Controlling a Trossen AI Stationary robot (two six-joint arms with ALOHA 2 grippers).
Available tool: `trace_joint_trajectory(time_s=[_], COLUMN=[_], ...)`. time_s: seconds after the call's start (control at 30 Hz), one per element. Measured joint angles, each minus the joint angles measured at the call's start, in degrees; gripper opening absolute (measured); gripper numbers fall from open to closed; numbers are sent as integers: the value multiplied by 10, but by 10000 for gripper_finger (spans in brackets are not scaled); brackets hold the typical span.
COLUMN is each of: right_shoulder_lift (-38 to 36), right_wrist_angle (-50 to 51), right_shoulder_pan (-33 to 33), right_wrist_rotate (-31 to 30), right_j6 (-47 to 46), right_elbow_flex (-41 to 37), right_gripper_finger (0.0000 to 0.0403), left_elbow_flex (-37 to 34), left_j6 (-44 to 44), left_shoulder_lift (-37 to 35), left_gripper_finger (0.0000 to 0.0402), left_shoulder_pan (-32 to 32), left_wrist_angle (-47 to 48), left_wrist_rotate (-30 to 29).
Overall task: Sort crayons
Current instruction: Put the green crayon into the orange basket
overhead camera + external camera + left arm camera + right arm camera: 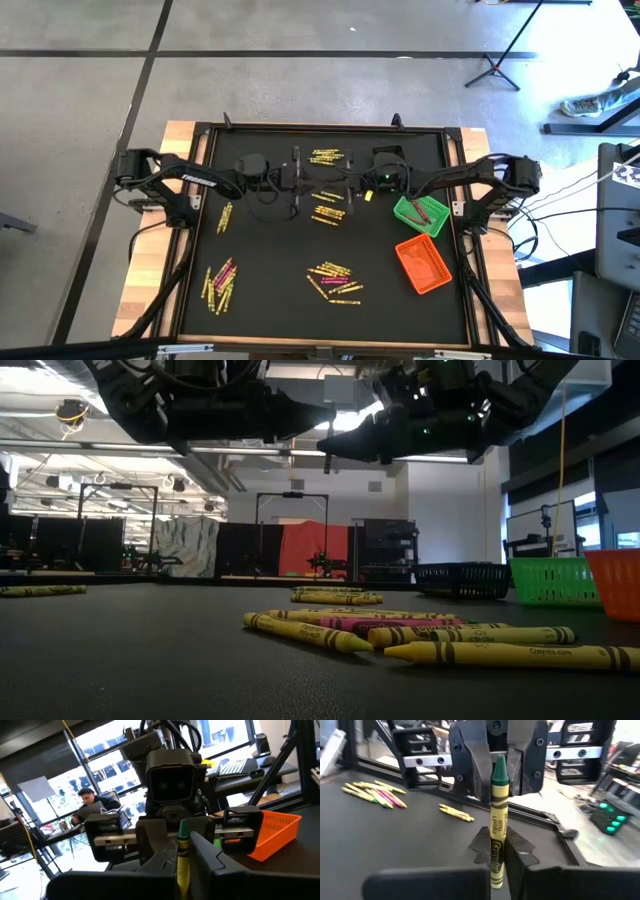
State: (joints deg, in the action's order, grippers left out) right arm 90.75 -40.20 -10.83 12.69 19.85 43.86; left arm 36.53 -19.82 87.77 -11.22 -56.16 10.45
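Green-tipped crayon (497, 840) stands pinched between both grippers' fingers (522, 851) above the worktop (270, 260) centre; green bin (420, 214) and orange bin (423, 265) sit near its right edge.

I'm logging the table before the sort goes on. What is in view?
Loose crayons: many, mostly yellow and some pink, in several piles across the mat.
Held crayon: one, yellow wrapper with a green tip, above mid-mat between both tools.
Green bin: one, on the right of the mat, with a red stick inside.
Orange bin: one, right side, next to the green bin.
Black bin: one, beside the green bin in the low view.
Mat: one, black, on the table.
Table: one, wooden.
Person: one, seated in the room beyond.
Left tool: shut on the held crayon.
Right tool: shut on the same crayon.
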Motion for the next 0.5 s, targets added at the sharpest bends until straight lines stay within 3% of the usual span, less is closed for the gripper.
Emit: trace_joint_trajectory(time_s=[0.27, 0.5], right_shoulder_lift=[-67, -172], right_wrist_angle=[106, 296], right_shoulder_pan=[0, 0], right_wrist_rotate=[-43, -94], right_j6=[13, -9], right_elbow_flex=[0, 0], right_gripper_finger=[39, 12], left_elbow_flex=[0, 0], left_j6=[17, 32], left_shoulder_lift=[0, -21], left_gripper_finger=[55, 111], left_shoulder_pan=[0, 2], left_wrist_angle=[15, 99], left_wrist_rotate=[-30, -88])
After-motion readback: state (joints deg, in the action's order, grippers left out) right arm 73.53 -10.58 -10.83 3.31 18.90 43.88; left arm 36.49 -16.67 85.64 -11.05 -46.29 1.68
